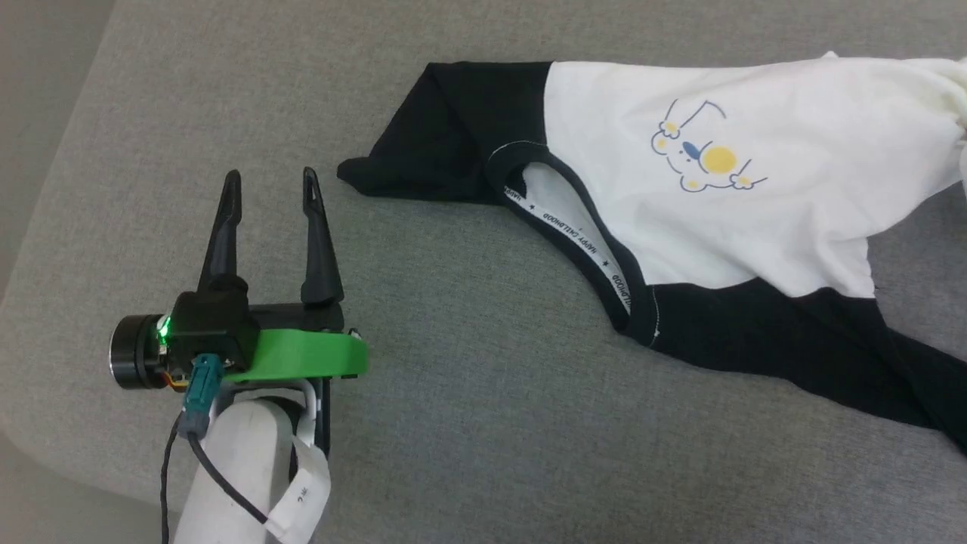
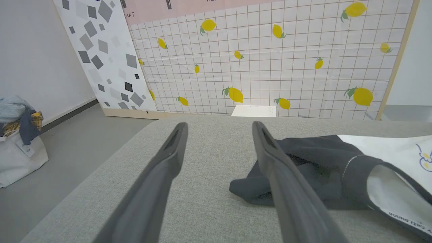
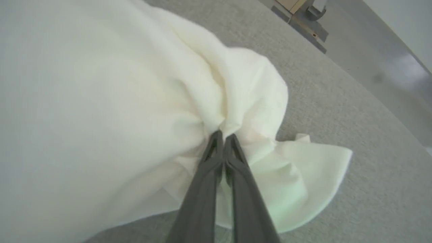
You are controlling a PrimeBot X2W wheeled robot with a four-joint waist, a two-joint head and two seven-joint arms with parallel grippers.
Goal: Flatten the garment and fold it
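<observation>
One garment [image 1: 786,227], a white cotton T-shirt with two black sleeves and black neck trim, lies front up across the right part of the grey fabric-covered table [image 1: 453,423]. Its single small yellow-and-blue cartoon print [image 1: 706,151] faces upward, and the neck opening points toward the left side of the table. One black sleeve stretches leftward and ends in a point; the other trails off to the lower right.

The left claw [image 1: 271,175] is open, its two long dark fingers spread well apart and holding nothing. It sits over bare table, with the tip of the leftward sleeve just beside its right finger but apart from it. In the left wrist view the same claw [image 2: 219,125] frames bare table [image 2: 209,162], with the sleeve of the garment [image 2: 314,162] lying to the right.

In the right wrist view the right claw [image 3: 224,135] is closed, its two fingers pinched together on a gathered bunch of the garment's white cloth [image 3: 118,101], which puckers into folds at the fingertips above the table [image 3: 337,118].

Behind the table stand one lemon-patterned grid panel [image 2: 287,67] and one white panel with grey diamonds [image 2: 104,50].
</observation>
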